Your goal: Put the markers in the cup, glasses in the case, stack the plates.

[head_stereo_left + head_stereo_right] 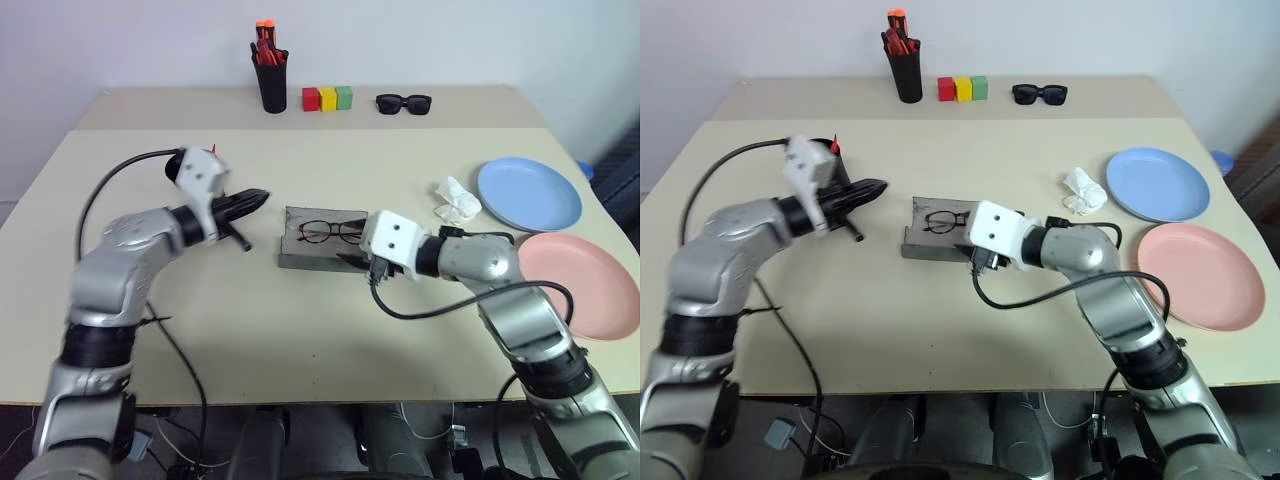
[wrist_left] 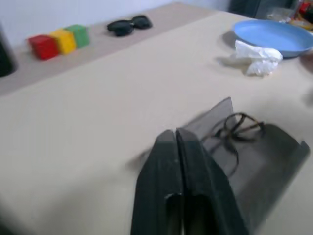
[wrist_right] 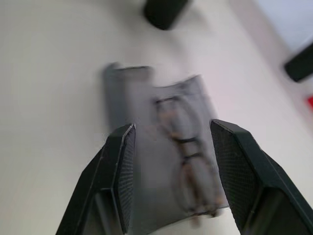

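Observation:
The wire-framed glasses (image 1: 330, 231) lie on the open grey case (image 1: 300, 256) at mid-table. My right gripper (image 1: 356, 262) is open at the case's near right end, and in the right wrist view its fingers (image 3: 120, 166) straddle the case (image 3: 146, 122) and glasses (image 3: 188, 161). My left gripper (image 1: 258, 197) hovers left of the case, shut with nothing between its fingers (image 2: 168, 161). The black cup (image 3: 164, 10) is mostly hidden behind my left hand, with a red marker tip (image 1: 835, 143) showing above it. The blue plate (image 1: 530, 193) and pink plate (image 1: 585, 285) sit side by side at right.
A crumpled white tissue (image 1: 457, 200) lies beside the blue plate. At the back stand a black holder of orange-red markers (image 1: 270, 75), red, yellow and green blocks (image 1: 327, 98) and black sunglasses (image 1: 403, 103).

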Controlling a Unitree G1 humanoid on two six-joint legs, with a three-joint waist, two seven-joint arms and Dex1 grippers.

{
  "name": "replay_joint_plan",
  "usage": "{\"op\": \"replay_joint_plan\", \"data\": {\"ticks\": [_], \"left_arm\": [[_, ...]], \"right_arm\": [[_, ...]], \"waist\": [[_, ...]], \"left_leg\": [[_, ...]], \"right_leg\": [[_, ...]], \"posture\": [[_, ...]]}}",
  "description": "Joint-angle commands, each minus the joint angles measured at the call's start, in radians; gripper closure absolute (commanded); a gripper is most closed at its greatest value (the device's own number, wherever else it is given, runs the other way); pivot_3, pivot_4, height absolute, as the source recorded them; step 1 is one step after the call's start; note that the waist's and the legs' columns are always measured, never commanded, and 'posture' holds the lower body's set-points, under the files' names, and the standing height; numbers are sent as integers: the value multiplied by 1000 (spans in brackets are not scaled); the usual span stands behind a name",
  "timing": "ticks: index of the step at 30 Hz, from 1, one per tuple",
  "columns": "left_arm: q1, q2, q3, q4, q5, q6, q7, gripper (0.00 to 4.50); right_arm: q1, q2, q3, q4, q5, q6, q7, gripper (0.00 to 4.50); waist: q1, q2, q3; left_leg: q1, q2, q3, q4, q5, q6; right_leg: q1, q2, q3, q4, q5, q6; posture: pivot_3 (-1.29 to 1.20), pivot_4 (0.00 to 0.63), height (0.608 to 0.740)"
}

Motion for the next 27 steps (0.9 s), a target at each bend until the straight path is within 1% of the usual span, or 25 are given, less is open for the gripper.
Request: {"op": "replay_joint_plan", "data": {"ticks": [1,4,8,11,14,18,20,23,27], "left_arm": [[-144,-81,-67,192,64,-59,-25,4468],[-280,-145,-137,445,173,-151,-23,4468],[-459,-232,-131,763,235,-244,11,4468],[-553,-267,-146,945,287,-307,-8,4468],[-606,-286,-163,1071,340,-363,-40,4468],[-643,-298,-170,1179,398,-411,-97,4468],[-638,-294,-185,1198,423,-436,-171,4468],[-628,-285,-186,1202,448,-465,-242,4468],[-600,-256,-165,1143,432,-488,-378,4468]], "right_arm": [[34,-17,-42,-63,19,-1,-16,2057],[71,-15,-54,-106,31,23,-33,2057],[128,-18,-72,-176,60,66,-46,2057],[169,-31,-85,-209,76,83,-49,2057],[189,-39,-93,-220,80,88,-60,2057],[199,-41,-103,-226,95,91,-74,2057],[201,-39,-104,-227,103,89,-82,2057],[202,-38,-105,-227,110,87,-91,2057],[210,-50,-109,-210,116,77,-98,2057]], "waist": [[-1,0,0],[-6,0,0],[-5,-1,0],[-1,-1,0],[-1,-1,0],[-2,-1,0],[-2,-1,0],[0,-1,0],[0,-1,0]], "left_leg": [[0,0,0,0,0,0],[0,0,0,0,0,0],[0,0,0,-1,0,0],[-2,0,0,0,0,0],[-3,-1,0,0,0,0],[-2,-1,0,0,0,0],[-2,-1,0,0,0,0],[-3,-1,0,0,0,0],[-3,-1,0,0,0,0]], "right_leg": [[0,0,0,0,0,0],[-1,0,0,0,0,0],[-2,1,0,0,0,0],[-2,0,0,0,-1,1],[-2,0,0,-1,-1,2],[-2,0,0,0,-1,2],[-2,0,0,0,-1,2],[-2,0,0,0,-1,2],[-2,0,0,0,-1,2]], "posture": [[0,150,740],[0,150,740],[0,150,740],[0,150,740],[0,150,740],[0,150,740],[0,150,740],[0,150,740],[0,150,740]]}}
